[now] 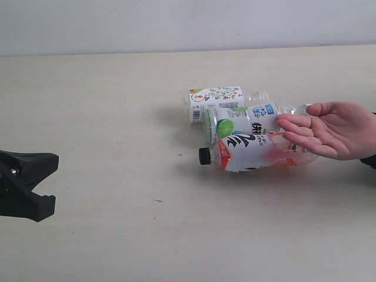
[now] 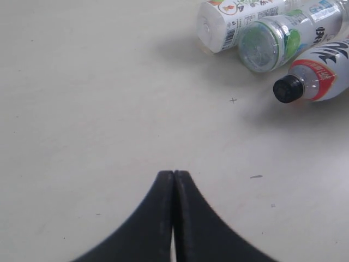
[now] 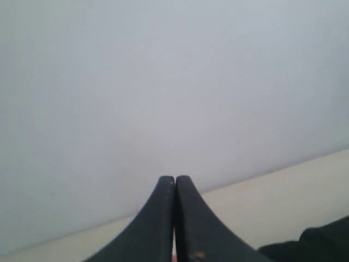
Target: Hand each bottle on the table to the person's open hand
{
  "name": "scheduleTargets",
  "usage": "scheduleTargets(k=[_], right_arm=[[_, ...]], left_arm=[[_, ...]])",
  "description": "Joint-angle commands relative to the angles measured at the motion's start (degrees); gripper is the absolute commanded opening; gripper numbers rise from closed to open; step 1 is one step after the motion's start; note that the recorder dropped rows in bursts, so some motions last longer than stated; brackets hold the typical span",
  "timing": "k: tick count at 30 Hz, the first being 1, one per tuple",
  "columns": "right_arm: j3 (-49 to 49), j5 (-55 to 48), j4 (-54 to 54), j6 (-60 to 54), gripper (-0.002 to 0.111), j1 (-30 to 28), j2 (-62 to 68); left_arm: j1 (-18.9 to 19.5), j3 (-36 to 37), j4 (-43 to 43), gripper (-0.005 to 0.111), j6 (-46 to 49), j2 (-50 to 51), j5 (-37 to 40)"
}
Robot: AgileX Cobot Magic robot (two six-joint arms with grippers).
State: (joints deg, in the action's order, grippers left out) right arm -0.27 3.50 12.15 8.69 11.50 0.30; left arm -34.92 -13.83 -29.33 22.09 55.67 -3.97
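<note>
Three bottles lie side by side on the cream table (image 1: 94, 106). The one with white, colourful print (image 1: 214, 97) is farthest back. A green-lime one (image 1: 235, 122) lies in the middle, with a blue patch on its label; I cannot tell if that patch belongs to a separate bottle. Nearest lies the red-white bottle (image 1: 252, 151) with a black cap (image 1: 204, 155). An open hand (image 1: 332, 129) hovers palm up over their right ends. My left gripper (image 1: 32, 170) (image 2: 174, 173) is shut and empty, far left of the bottles (image 2: 262, 43). My right gripper (image 3: 175, 178) is shut, facing the wall.
A pale wall (image 1: 176, 23) runs behind the table's far edge. A dark sleeve (image 1: 370, 160) follows the hand at the right edge. A dark shape (image 3: 322, 243) sits low in the right wrist view. Bare tabletop lies between the left gripper and the bottles.
</note>
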Motion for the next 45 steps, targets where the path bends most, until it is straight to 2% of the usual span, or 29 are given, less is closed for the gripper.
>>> scheduleTargets(k=[1,7,11,17,22,27,34,38,42,45], right_arm=[[0.3,9.1,-0.1,2.6,0.000,-0.2,-0.3],[-4.8,11.8,-0.3,4.6,0.000,-0.2,-0.1],[-11.5,12.7,-0.5,4.3,0.000,-0.2,5.8],[-22.3,14.9,-0.7,1.1,0.000,-0.2,23.9],[-33.2,9.0,-0.7,0.4,0.000,-0.2,43.2],[-46.6,-2.6,-6.0,0.4,0.000,-0.2,60.0],[-68.9,-32.0,-11.8,-3.6,0.000,-0.2,77.5],[-78.1,-45.7,-9.0,-18.3,0.000,-0.2,83.9],[-83.8,-57.2,4.7,-37.4,0.000,-0.2,88.3],[-85.8,-60.8,11.9,-44.8,0.000,0.8,91.2]], left_arm=[[-0.2,0.3,0.5,0.000,0.1,-0.4,-0.5],[-0.2,0.3,0.5,0.000,0.1,-0.4,-0.5],[-0.2,0.3,0.5,0.000,0.1,-0.4,-0.5],[-0.2,0.3,0.5,0.000,0.1,-0.4,-0.5],[-0.2,0.3,0.5,0.000,0.1,-0.4,-0.5],[-0.2,0.3,0.5,0.000,0.1,-0.4,-0.5],[-0.2,0.3,0.5,0.000,0.1,-0.4,-0.5],[-0.2,0.3,0.5,0.000,0.1,-0.4,-0.5],[-0.2,0.3,0.5,0.000,0.1,-0.4,-0.5],[-0.2,0.3,0.5,0.000,0.1,-0.4,-0.5]])
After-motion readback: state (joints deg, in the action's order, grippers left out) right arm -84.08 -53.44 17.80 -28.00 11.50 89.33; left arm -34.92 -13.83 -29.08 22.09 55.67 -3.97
